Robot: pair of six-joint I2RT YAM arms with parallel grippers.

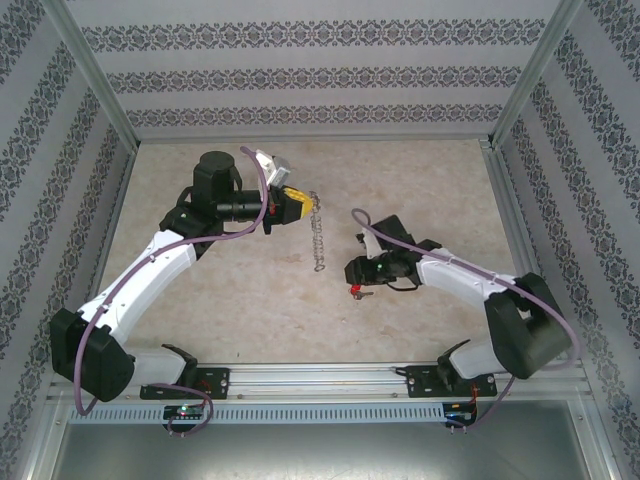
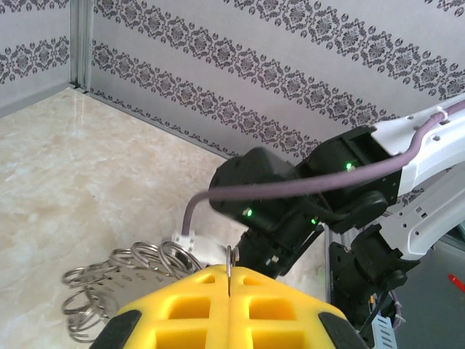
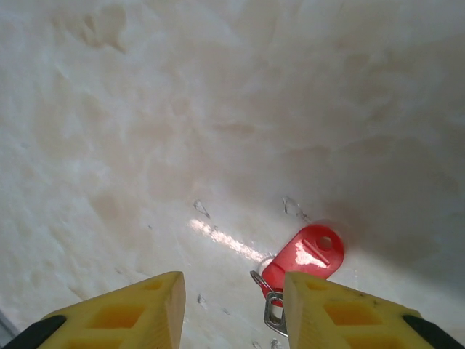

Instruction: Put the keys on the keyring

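Observation:
My left gripper (image 1: 296, 204) is shut on the keyring (image 1: 318, 232), a silvery loop strung with many small rings that trails toward the table's middle. In the left wrist view the yellow jaws pinch the thin wire (image 2: 230, 262), and the small rings (image 2: 127, 276) fan out to the left. The key (image 3: 306, 253) has a red rounded head and a small grey metal part; it lies flat on the table. My right gripper (image 3: 232, 294) hovers open just above it, its right fingertip (image 3: 320, 305) covering the key's lower edge. From above, the key (image 1: 356, 291) sits beside the right gripper (image 1: 362, 272).
The table top (image 1: 250, 290) is pale marble, enclosed by patterned walls (image 1: 320, 75). A metal rail (image 1: 330, 385) carrying both arm bases runs along the near edge. The right arm (image 2: 349, 189) looms close ahead of the left wrist.

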